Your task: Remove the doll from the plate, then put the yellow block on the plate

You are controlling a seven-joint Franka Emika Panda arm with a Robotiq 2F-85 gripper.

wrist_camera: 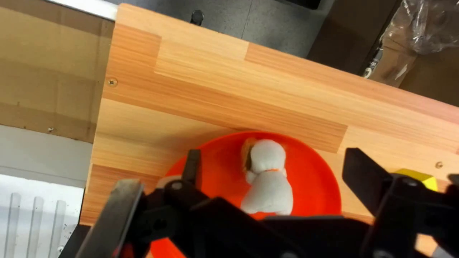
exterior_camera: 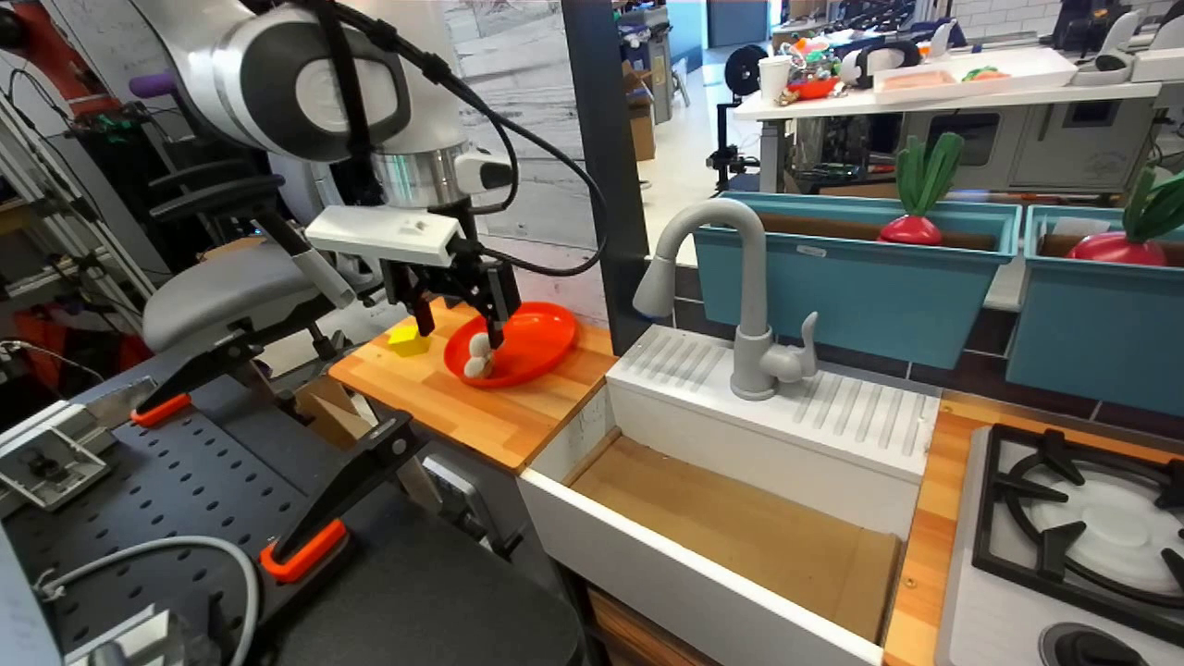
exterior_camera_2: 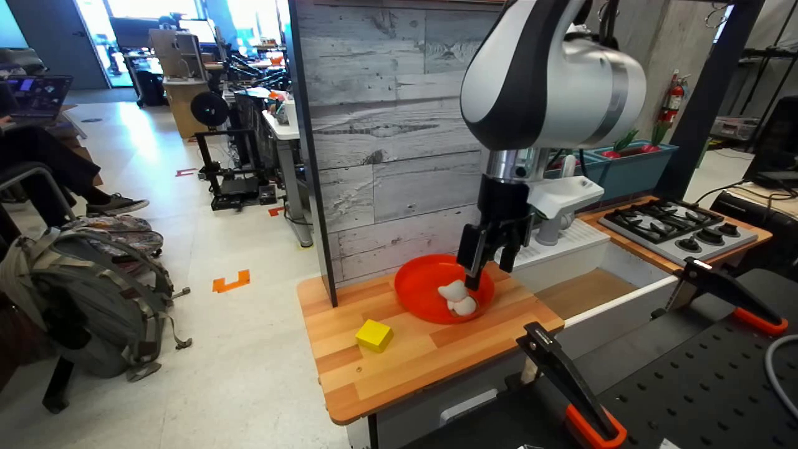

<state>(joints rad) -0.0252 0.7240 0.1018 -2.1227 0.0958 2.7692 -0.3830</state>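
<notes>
Doll (exterior_camera: 478,365) rests on the red-orange plate (exterior_camera: 548,340) in an exterior view, with the hand (exterior_camera: 461,333) hanging over it, jaws apart. In an exterior view, the yellow block (exterior_camera_2: 374,337) sits on the wooden tabletop (exterior_camera_2: 405,374), near the plate but apart from it. In the wrist view, the doll shows white with an orange line at its neck, between the parted jaws, a gap on either side; the yellow block is partly hidden behind the hand.

Brightly lit, overexposed window (exterior_camera_2: 153,7), glare on floor (exterior_camera_2: 135,128)
</notes>
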